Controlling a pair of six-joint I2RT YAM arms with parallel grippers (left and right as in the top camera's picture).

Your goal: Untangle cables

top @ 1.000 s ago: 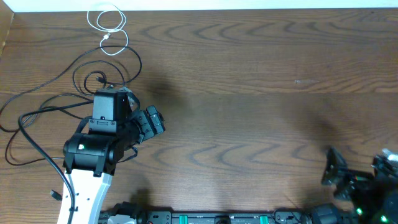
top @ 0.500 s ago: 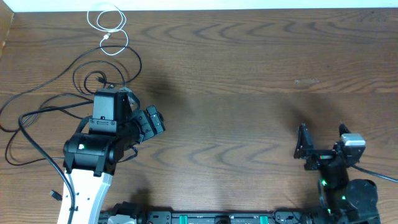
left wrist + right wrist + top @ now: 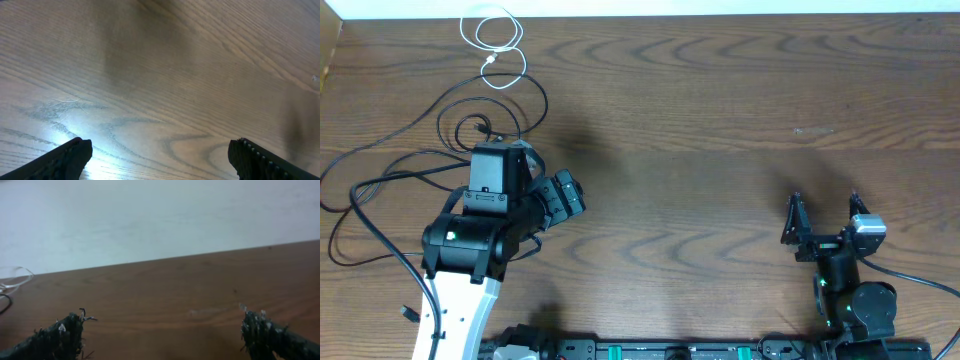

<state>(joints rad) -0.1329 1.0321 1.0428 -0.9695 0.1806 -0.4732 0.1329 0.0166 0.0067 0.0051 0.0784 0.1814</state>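
some black cables [image 3: 360, 187] beneath left arm [image 3: 470, 240]

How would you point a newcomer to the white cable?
Start at the far-left corner of the wooden table. The white cable lies there in small loose loops, just past the black cables. It alone is white; the others are black.

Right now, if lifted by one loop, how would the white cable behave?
Probably floppy: the white cable lies in loose thin loops, so it should sag and uncoil. Likely very light, being so thin. It might snag the nearby black cable.
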